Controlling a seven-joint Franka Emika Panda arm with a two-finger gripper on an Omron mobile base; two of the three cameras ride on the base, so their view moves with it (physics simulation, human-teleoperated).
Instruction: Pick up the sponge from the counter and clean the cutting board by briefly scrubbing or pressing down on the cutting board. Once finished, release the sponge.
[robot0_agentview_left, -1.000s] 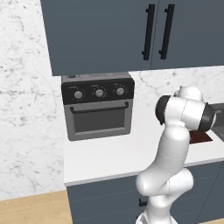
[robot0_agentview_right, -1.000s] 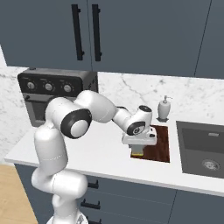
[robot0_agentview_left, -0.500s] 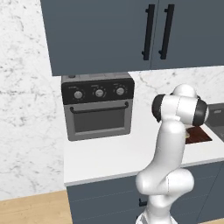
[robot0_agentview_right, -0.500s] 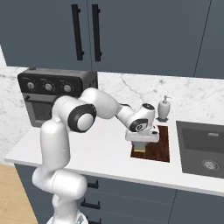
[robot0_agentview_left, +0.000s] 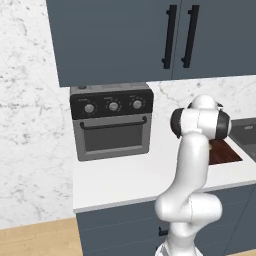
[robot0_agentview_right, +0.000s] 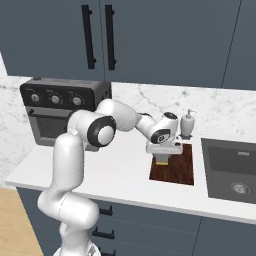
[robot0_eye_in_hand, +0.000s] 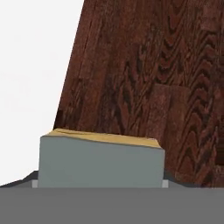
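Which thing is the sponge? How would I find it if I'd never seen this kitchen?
Look along the white counter to the dark reddish-brown cutting board, between the toaster oven and the sink. The sponge is the small block under the robot's gripper, over the board's left part. It is grey with a thin yellow bottom, unlike the white soap bottle behind the board.

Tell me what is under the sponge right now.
The sponge, held in the gripper, is over the cutting board, near its left edge. Whether it touches the wood cannot be seen; its underside is hidden.
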